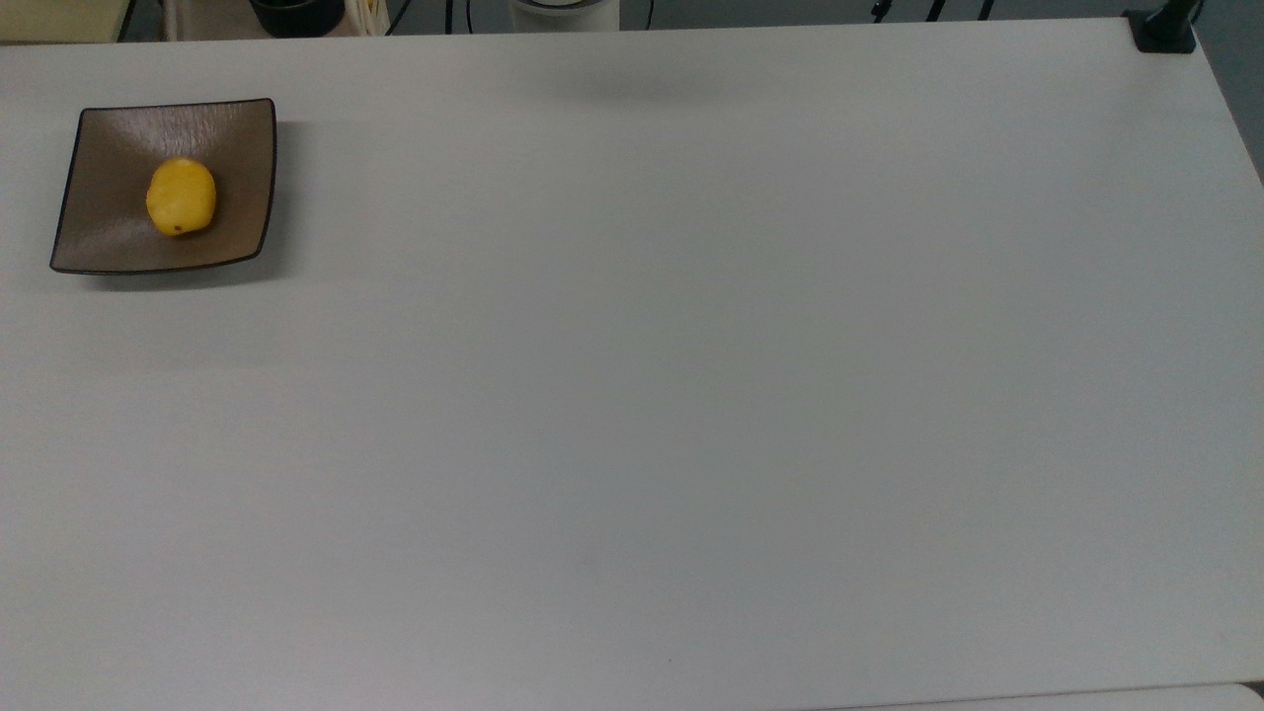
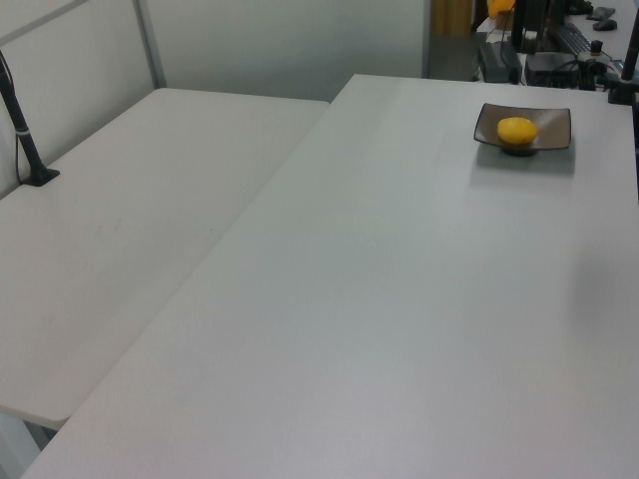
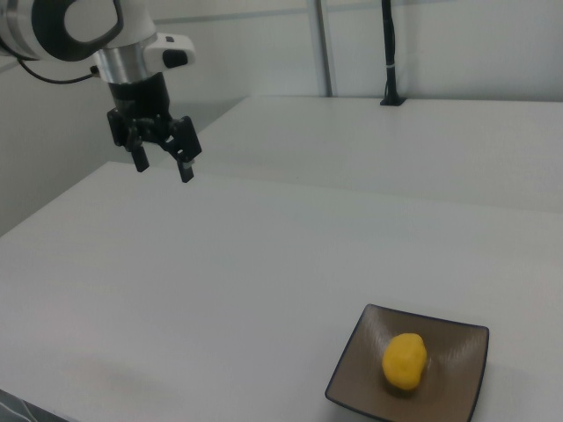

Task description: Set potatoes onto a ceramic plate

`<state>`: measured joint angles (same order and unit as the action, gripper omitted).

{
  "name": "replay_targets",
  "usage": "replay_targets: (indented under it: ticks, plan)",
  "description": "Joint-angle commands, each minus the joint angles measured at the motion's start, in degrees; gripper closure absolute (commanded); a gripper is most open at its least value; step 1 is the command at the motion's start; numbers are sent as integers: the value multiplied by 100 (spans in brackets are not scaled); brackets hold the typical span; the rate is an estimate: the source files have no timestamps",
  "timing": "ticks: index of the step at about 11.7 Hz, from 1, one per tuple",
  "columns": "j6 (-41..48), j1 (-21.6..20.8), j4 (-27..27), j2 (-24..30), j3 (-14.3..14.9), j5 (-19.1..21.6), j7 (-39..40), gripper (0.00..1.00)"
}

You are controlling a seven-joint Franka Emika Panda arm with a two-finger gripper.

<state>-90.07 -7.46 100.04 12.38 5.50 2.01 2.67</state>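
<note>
Yellow potato [image 3: 405,360] on ceramic plate [image 3: 457,352], gripper [image 3: 163,167] spread, aloft

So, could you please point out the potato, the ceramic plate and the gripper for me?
potato [image 1: 181,197]: top view, middle of its yellow top.
ceramic plate [image 1: 114,242]: top view, bare brown surface near a corner.
gripper [image 3: 163,165]: right view, midway between its open fingertips.
</note>
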Motion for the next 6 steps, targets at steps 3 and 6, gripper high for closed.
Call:
replay_targets:
  ticks: [3,6]
  plan:
    - [-456,-187,103,-516,-207,63,-136,0]
    - [-843,227,164,-658,-480,54,144,0]
